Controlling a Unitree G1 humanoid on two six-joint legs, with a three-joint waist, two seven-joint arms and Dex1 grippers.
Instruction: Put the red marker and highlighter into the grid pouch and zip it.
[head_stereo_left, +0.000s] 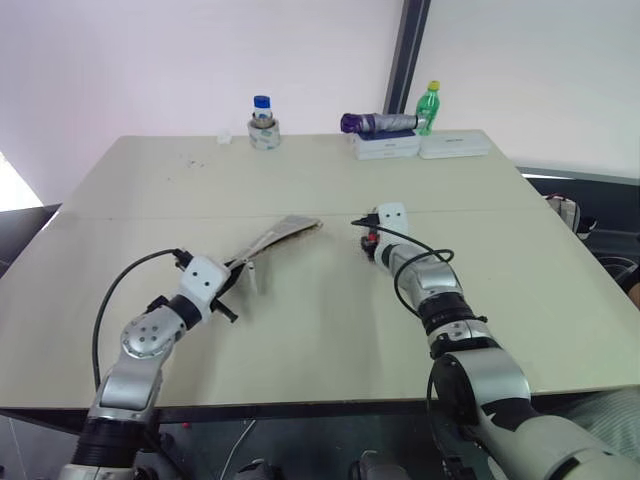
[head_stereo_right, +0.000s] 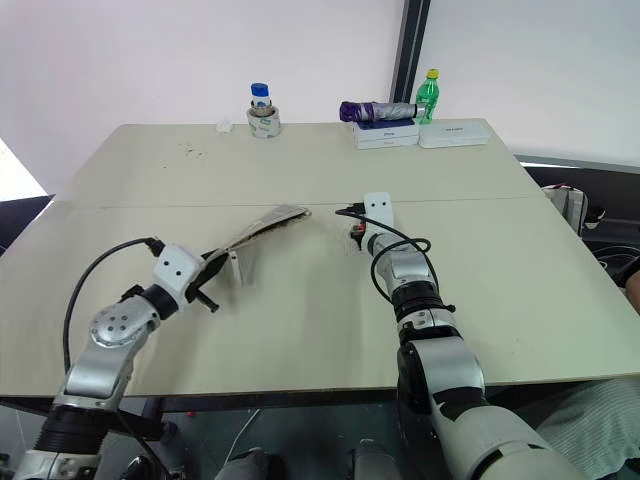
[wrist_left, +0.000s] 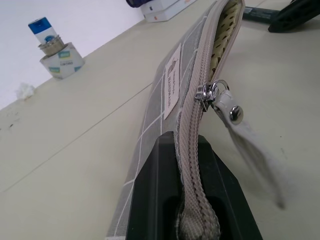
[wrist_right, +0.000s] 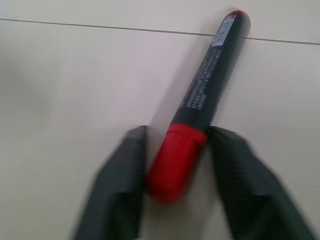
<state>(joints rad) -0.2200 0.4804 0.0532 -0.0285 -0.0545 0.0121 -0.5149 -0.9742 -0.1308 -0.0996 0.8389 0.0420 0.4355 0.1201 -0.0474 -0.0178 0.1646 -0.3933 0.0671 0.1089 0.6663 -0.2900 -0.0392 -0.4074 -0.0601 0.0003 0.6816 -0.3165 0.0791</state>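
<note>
Left gripper (wrist_left: 192, 200) clamped on the grid pouch's (head_stereo_left: 275, 238) zipper end, holding it off the tabletop (head_stereo_left: 300, 175), mouth open toward centre. Right gripper (wrist_right: 175, 165) narrow around the red marker's (wrist_right: 202, 102) red cap, fingers straddling it; firm contact unclear. Marker lies mid-table, long axis pointing away from the gripper. Highlighter hard to make out.

Red marker (wrist_right: 207, 90): black barrel, red cap, flat on worktop, cap between right pincer fingers. Grid pouch (wrist_left: 172, 95): grey, white-lined, zipper partly open, lifted at one end, at marker's 9 o'clock.
</note>
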